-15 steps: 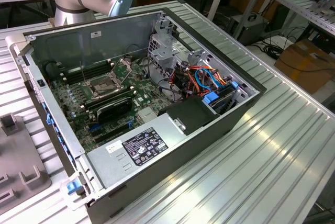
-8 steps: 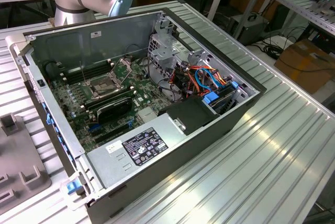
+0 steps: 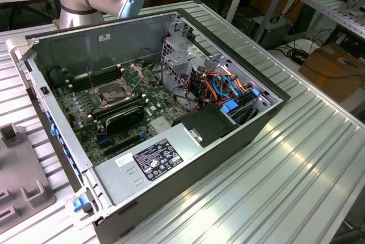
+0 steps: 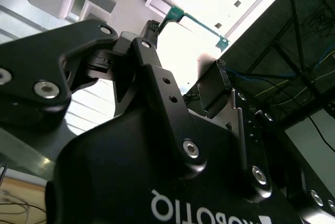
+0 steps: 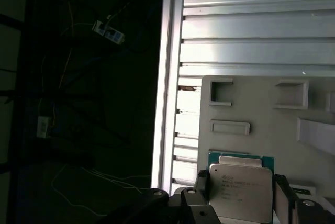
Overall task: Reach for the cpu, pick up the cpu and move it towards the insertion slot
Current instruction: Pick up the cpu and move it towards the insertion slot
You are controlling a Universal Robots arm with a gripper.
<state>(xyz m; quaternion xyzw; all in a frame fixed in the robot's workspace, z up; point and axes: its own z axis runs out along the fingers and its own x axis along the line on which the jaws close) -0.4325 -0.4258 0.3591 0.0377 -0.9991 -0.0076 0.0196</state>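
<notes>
One cpu [image 5: 241, 182], clamped between two fingers [image 5: 202, 187] of one tool [image 5: 242, 191], over one grey tray [image 5: 261, 109] on ribbed counter [image 5: 251, 25]. One slot [image 3: 114, 93] on board [image 3: 155, 105] inside one open case [image 3: 239, 135].

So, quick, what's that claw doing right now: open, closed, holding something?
The gripper: closed on the cpu, one finger against each of two opposite edges, as seen in both wrist views.

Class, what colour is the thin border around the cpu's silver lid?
The cpu has a green border; the first wrist view shows it best.
</notes>
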